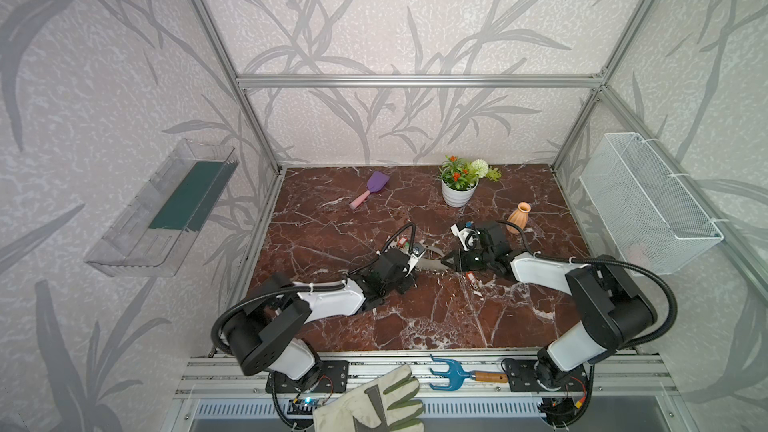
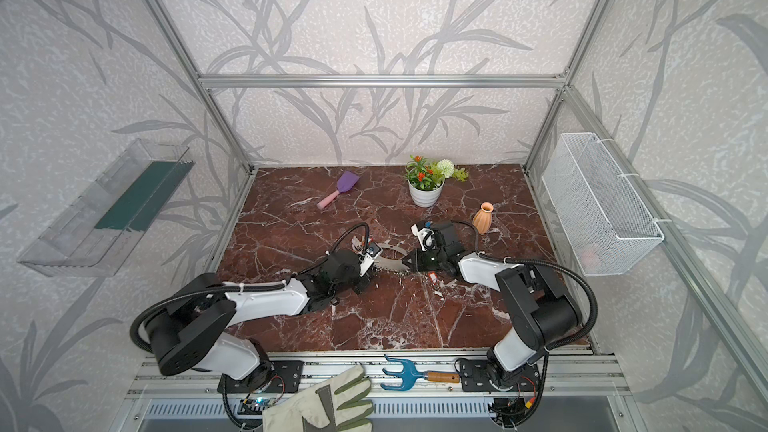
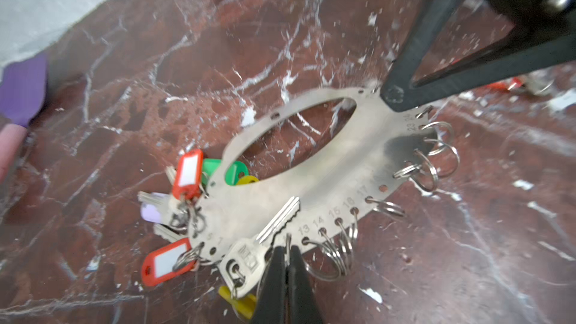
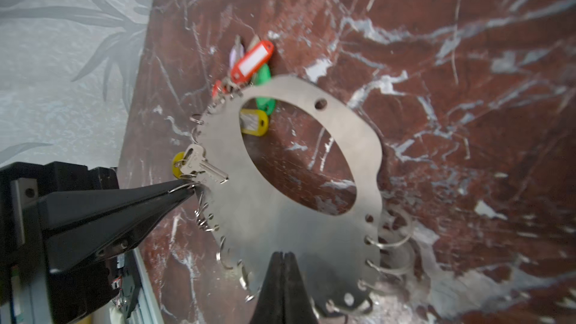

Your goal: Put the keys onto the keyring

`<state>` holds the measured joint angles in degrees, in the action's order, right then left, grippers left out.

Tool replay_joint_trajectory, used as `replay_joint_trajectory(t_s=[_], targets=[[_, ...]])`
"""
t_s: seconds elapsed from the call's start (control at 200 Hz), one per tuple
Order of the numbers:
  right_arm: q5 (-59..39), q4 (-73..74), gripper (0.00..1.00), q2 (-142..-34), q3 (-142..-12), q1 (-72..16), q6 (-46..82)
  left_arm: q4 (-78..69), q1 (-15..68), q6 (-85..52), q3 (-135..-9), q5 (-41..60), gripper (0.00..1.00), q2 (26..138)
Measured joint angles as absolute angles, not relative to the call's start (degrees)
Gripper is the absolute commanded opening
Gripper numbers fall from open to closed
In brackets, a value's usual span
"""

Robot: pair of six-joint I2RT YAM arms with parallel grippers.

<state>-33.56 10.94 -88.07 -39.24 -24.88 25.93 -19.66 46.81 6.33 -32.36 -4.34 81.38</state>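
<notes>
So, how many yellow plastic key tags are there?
2. One yellow plastic key tag shows through the flat grey metal keyring's hole; one lies at its edge beside a silver key. Others may be hidden.

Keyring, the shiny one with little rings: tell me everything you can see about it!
The keyring is a flat, silvery metal plate curved around a big oval hole. Numbers and small wire rings line its outer edge. Keys with red, green, yellow and lilac tags hang at one end. The left pincer is shut on one edge ring; the right pincer pinches the other end, over the marble table.
</notes>
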Motion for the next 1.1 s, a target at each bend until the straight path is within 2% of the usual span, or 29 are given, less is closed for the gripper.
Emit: replay_joint_trajectory(t_s=[0.095, 0.415, 0.555, 0.73, 0.915, 1.005, 1.1], targets=[[-33.10, 10.70, 0.02, -82.39, -39.33, -24.84, 26.11, -19.75, 47.18, 4.29, -32.05, -3.18, 0.00, 75.44], [-30.76, 0.51, 0.22, -62.76, -45.78, -24.84, 25.82, -20.05, 47.53, 0.86, -29.15, 3.22, 0.00, 58.76], [-32.12, -3.16, 0.29, -57.08, -49.50, -24.84, 24.25, -22.94, 47.51, 0.32, -28.84, 8.25, 0.00, 57.67], [-34.83, -6.26, 0.44, -53.98, -49.71, -24.84, 22.39, -32.27, 47.51, -0.93, -28.84, 15.00, 0.00, 59.86], [-38.09, -6.68, 0.45, -51.86, -48.56, -24.84, 20.93, -39.77, 47.18, -1.26, -30.06, 23.75, 0.00, 65.87], [-39.59, -6.63, 0.41, -50.22, -46.85, -24.86, 20.86, -41.67, 46.98, -1.52, -32.01, 27.55, 0.00, 68.64], [-40.93, -6.70, 0.40, -48.56, -45.30, -24.97, 20.67, -44.69, 46.61, -2.66, -33.67, 30.68, 0.00, 70.48]])
